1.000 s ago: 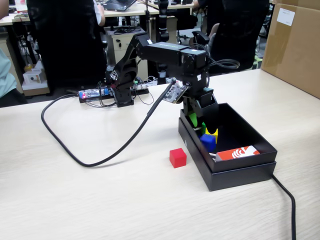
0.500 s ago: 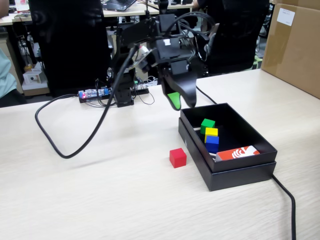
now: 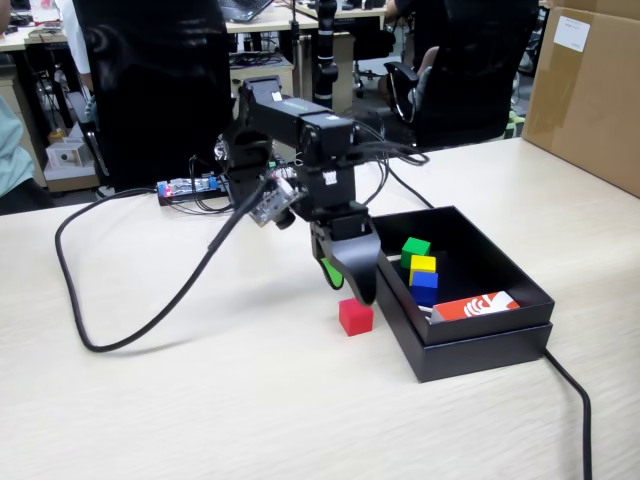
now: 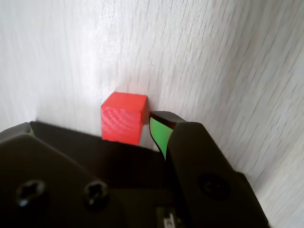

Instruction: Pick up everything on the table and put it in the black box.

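Gripper [image 4: 95,130] jaws apart, straddling red cube [image 4: 123,117] on table [image 3: 250,400]; green, yellow, blue cubes inside black box [image 3: 480,350].

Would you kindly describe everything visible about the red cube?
The red cube is a small solid-coloured block, matte, with faint curved ridges on one face in the wrist view. It sits flat on the pale wood-grain table, outside the black box and near its long wall. The gripper hangs over it, open, one green-lined finger right beside an edge; whether it touches is unclear.
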`<state>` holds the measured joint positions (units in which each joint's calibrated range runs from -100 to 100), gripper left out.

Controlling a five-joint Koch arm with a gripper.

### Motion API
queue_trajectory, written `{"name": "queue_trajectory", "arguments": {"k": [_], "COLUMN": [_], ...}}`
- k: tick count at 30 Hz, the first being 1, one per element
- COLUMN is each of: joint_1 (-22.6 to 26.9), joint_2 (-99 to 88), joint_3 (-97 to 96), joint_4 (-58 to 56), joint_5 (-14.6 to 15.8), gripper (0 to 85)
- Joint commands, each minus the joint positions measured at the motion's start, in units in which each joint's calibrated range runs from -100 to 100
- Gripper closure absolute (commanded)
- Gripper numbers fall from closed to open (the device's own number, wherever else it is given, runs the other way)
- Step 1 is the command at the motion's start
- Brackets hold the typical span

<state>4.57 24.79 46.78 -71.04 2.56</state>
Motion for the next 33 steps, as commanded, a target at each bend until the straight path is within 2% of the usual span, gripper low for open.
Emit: {"name": "queue_trajectory", "arguments": {"k": [1,6,10,12,16,17,21,25,27,33], "joint_1": [0.54,0.98,1.07,1.07,0.78,0.68,0.63,1.32,3.27,8.94], "joint_2": [2.81,7.28,9.35,9.58,9.69,8.89,0.17,-18.08,-26.68,-32.53], "joint_3": [6.62,7.8,7.25,6.98,8.43,8.52,6.53,4.8,4.71,4.17], "joint_4": [-0.1,-0.1,-0.19,-0.62,-1.31,-1.4,-2.52,-4.25,-4.25,-4.25], "joint_5": [0.44,0.78,1.12,1.37,1.76,1.81,1.76,1.76,1.37,1.61], "gripper": [37.8,38.3,44.4,52.1,81.4,83.1,83.1,83.0,82.6,82.5]}}
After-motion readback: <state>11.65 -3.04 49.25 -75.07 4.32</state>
